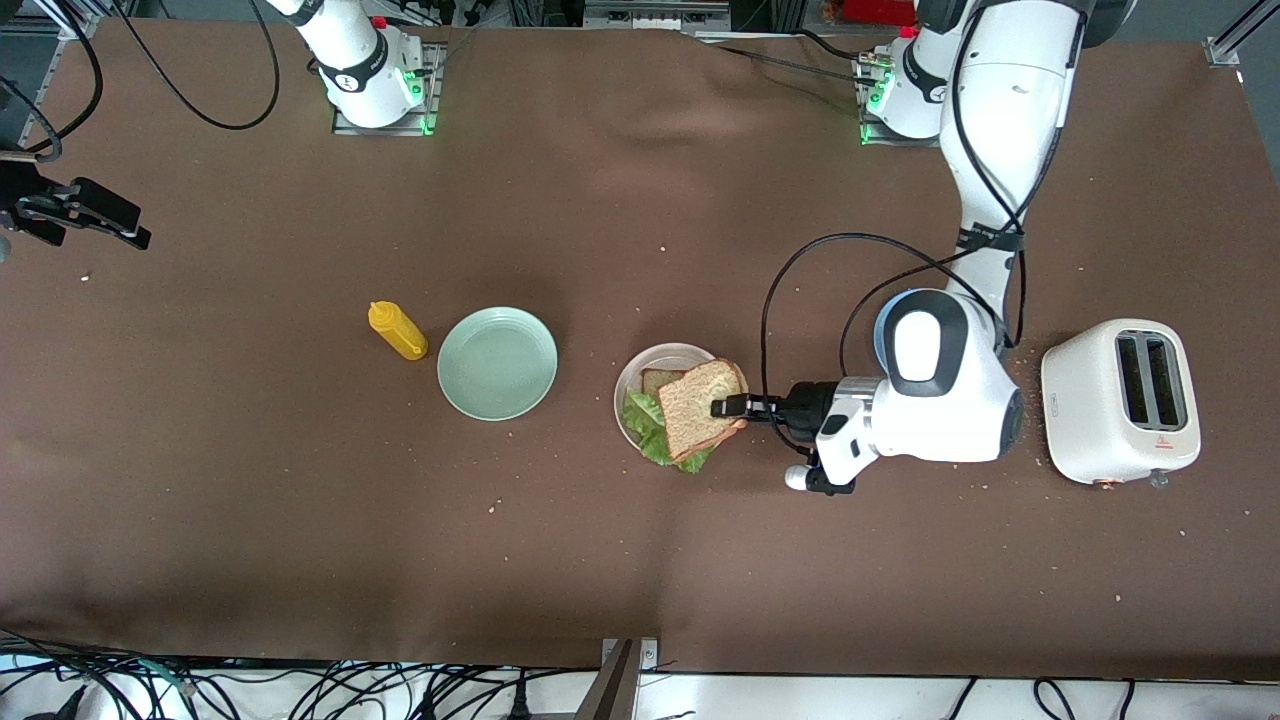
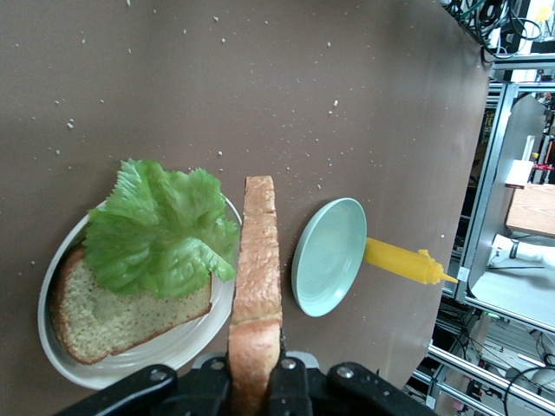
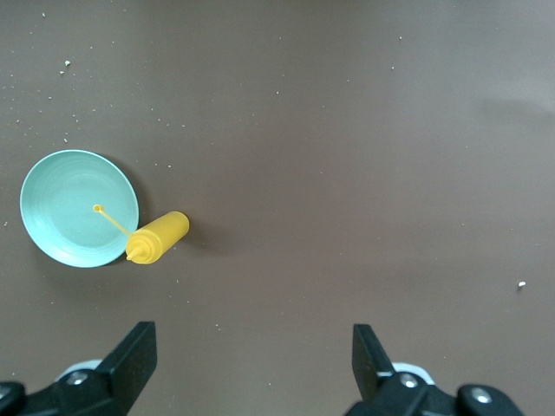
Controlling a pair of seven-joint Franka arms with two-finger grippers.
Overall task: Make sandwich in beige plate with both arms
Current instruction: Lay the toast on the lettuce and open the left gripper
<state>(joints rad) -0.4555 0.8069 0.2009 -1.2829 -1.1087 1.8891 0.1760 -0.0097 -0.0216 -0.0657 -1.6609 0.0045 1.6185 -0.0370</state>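
Brown cloth covers the table [image 1: 300, 520] under my two arms. Toward my left arm's end stands a toaster [image 1: 1120, 400]. My left gripper [image 1: 728, 407] pinches a bread slice [image 1: 700, 405] over the beige plate [image 1: 655, 360], where lettuce [image 2: 160, 230] lies on the other slice [image 2: 113, 316]. My right gripper [image 3: 251, 347] waits, spread wide, high over its end. Beside the beige plate: green plate [image 1: 497, 362], then mustard bottle [image 1: 398, 330].
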